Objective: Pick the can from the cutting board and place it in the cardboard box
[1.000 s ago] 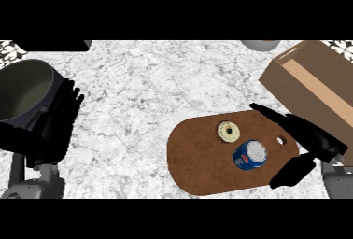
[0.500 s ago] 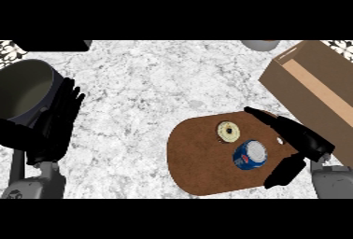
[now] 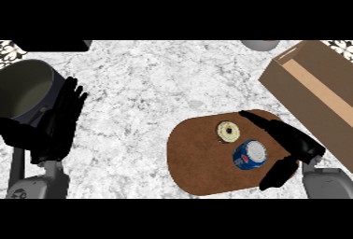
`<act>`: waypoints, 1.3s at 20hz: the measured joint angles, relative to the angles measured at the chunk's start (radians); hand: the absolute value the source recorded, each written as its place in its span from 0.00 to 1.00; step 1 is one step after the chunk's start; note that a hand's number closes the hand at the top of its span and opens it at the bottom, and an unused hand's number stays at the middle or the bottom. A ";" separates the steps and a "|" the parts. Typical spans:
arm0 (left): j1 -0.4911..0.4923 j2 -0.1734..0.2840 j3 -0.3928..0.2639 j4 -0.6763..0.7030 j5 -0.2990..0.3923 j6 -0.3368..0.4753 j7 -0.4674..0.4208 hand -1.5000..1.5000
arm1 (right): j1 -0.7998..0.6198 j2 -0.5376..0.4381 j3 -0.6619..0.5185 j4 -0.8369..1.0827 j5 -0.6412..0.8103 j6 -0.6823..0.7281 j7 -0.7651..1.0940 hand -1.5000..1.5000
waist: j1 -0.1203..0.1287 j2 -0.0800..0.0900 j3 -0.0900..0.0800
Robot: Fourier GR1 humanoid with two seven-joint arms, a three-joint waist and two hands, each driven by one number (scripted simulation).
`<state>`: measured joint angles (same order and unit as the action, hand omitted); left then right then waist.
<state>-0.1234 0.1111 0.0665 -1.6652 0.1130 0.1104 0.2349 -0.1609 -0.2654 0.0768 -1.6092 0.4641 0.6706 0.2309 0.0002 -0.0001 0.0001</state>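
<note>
right hand (image 3: pixel 293 142) at the lower right, wrist nearest the bottom edge; fingers long and spread apart, thumb lying low toward the near edge of the cutting board (image 3: pixel 207 158), so the hand brackets the can (image 3: pixel 250 155) from its right side with nothing clamped yet; cannot tell whether any finger touches it; this reads as the set-up for a side grasp, the gap facing the can so a closing curl would take it round the body; the can, blue with a pale top, sits on the board's right half, just inside the hand's span; just beyond it, up and left, a small pale ring-shaped thing (image 3: pixel 228 130) lies on the same board, near the can and close under the reaching fingers, so the likeliest thing to be nudged as the hand closes; cardboard box (image 3: pixel 314 95), open-topped, stands past the board on the right, close to the hand, a short lift and carry away by my judgement, its near wall the thing to clear; left hand (image 3: pixel 59 123) rests open at the left, fingers straight, well apart from the board; a dark pot (image 3: pixel 24 91) beside it; a grey rounded object (image 3: pixel 260 45) at the far edge.
</note>
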 measured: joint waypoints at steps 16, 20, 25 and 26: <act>0.024 -0.022 0.000 -0.002 -0.027 -0.006 -0.025 0.50 | 0.031 0.036 0.065 0.039 0.171 -0.114 -0.166 1.00 | 0.000 -0.002 -0.002; 0.007 -0.003 0.021 0.002 -0.006 -0.026 -0.003 0.50 | 0.029 0.022 0.068 0.039 0.219 -0.155 -0.224 1.00 | 0.000 -0.003 -0.002; -0.012 -0.013 0.020 0.008 -0.019 -0.010 -0.001 0.50 | 0.032 0.025 0.051 0.036 0.262 -0.226 -0.278 1.00 | -0.001 -0.002 -0.002; -0.007 -0.017 0.016 0.008 -0.022 -0.010 -0.007 0.50 | 0.036 0.030 0.062 0.010 0.274 -0.230 -0.267 1.00 | -0.001 -0.002 -0.001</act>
<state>-0.1305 0.0942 0.0822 -1.6571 0.0909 0.1002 0.2278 -0.1253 -0.2352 0.1385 -1.5987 0.7385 0.4411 -0.0361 -0.0013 -0.0022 -0.0012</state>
